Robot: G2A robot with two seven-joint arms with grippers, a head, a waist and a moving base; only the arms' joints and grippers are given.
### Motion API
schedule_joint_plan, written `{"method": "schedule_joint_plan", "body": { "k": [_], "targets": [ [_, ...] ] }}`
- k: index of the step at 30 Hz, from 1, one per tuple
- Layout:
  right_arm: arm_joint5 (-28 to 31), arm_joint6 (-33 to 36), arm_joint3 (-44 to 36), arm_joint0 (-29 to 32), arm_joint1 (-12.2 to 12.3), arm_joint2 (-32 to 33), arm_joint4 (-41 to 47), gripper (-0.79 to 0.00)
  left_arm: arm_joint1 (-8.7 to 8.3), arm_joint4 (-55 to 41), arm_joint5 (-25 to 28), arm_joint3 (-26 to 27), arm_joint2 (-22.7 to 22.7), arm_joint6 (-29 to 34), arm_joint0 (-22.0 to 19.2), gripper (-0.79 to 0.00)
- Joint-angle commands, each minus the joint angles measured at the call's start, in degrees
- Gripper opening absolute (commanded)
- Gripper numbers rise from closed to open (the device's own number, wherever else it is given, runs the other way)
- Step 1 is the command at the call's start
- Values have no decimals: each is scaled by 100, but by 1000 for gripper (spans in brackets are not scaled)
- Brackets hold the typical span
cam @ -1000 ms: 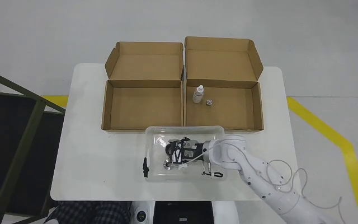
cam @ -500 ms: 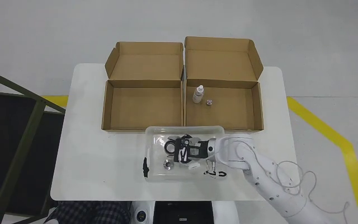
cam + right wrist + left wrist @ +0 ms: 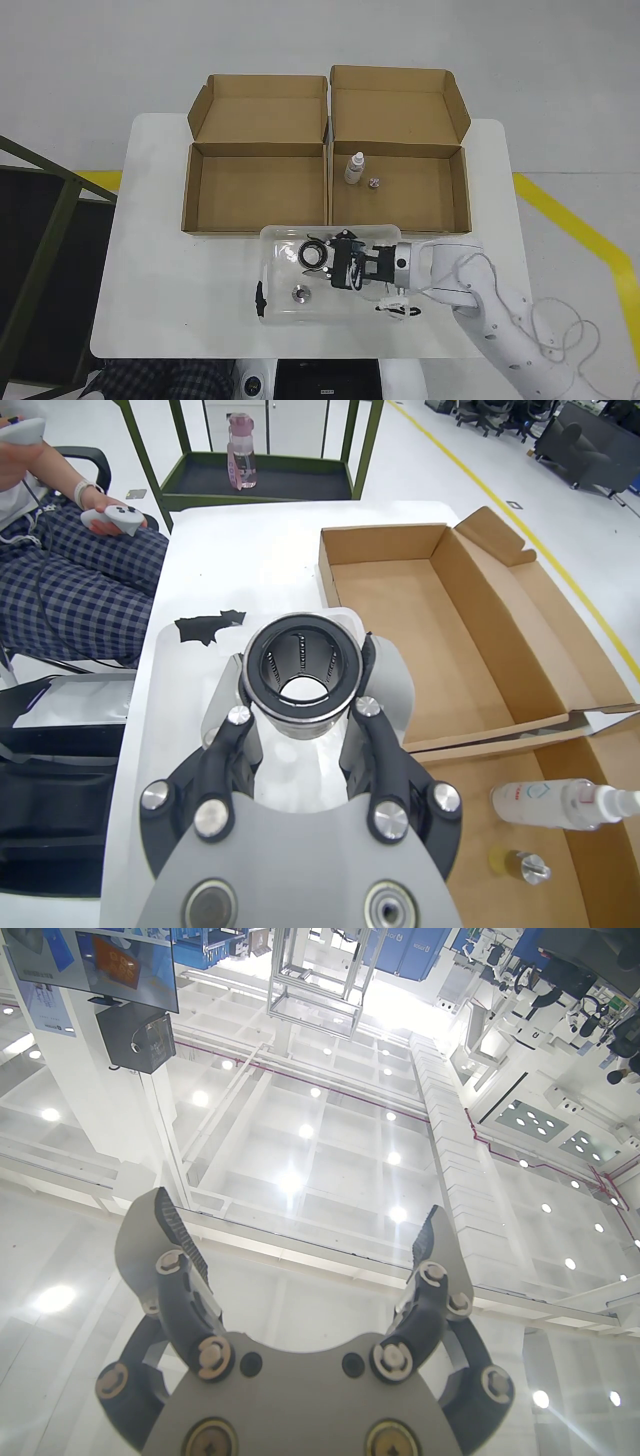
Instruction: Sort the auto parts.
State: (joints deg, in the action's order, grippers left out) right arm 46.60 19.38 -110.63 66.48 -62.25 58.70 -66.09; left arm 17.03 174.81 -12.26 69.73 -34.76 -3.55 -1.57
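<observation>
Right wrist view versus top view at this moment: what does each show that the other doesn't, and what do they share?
Right wrist: the ball rows inside the bearing and a pink bottle on a cart. Top: a small metal disc lying in the clear bin. Shared: the right end effector shut on the bearing, the empty box, the spray bottle and a metal part in the other box.

So the linear bearing (image 3: 302, 672), a black-rimmed steel cylinder, is pinched in the right tool (image 3: 301, 706) over the clear tray (image 3: 272, 238). 1 round metal bit (image 3: 301, 294) lies in that tray. The white bottle (image 3: 354, 168) and small knob (image 3: 374, 183) lie in the right cardboard box (image 3: 455, 200).
</observation>
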Motion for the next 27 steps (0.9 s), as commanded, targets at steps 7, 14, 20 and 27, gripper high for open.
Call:
{"method": "schedule_joint_plan", "body": {
  "k": [7,14,20,27],
  "targets": [
    [47,-144,-382,238,101,582,300,-785,0,0,0,0,0,0,0,0],
    [79,-281,-628,408,167,1004,532,-785,0,0,0,0,0,0,0,0],
    [132,-415,-732,547,212,1288,706,-785,0,0,0,0,0,0,0,0],
    [186,-564,-798,654,250,1536,862,-785,0,0,0,0,0,0,0,0]
  ]
}}
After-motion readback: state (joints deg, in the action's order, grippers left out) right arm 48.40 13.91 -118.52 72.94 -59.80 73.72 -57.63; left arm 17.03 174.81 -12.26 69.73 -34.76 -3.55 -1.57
